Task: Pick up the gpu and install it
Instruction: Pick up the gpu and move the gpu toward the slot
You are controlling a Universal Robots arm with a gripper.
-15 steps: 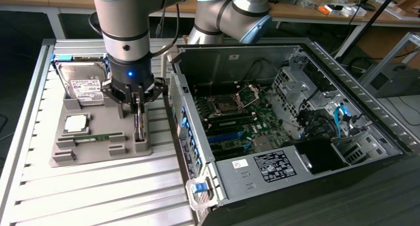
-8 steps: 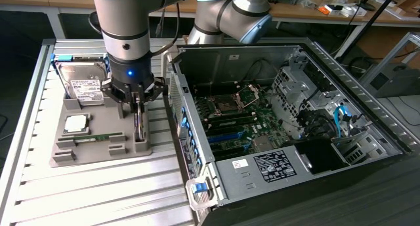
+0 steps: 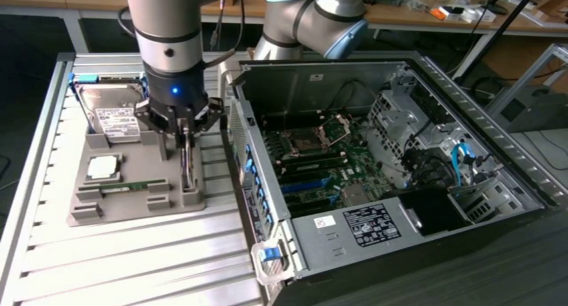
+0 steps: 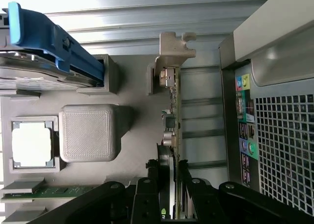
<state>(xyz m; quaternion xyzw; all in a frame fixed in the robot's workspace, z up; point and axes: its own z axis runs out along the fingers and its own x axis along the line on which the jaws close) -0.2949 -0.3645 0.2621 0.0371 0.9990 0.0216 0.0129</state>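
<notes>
Since the gripper (image 3: pixel 183 138) sits low over the grey tray (image 3: pixel 133 209) in the exterior view, jaws pinched on the top edge of the gpu (image 3: pixel 185 166), which stands on edge in a slot by the tray edge nearest the computer case (image 3: pixel 266 206), I judge the pick is at the grasp. Wrist view: fingers (image 4: pixel 147 193) flank the gpu (image 4: pixel 172 113) edge-on, clamped, metal bracket (image 4: pixel 174 47) at the far end. Pull straight along the slot, card upright, no twist, bracket clear of the computer case (image 4: pixel 274 135) wall.
</notes>
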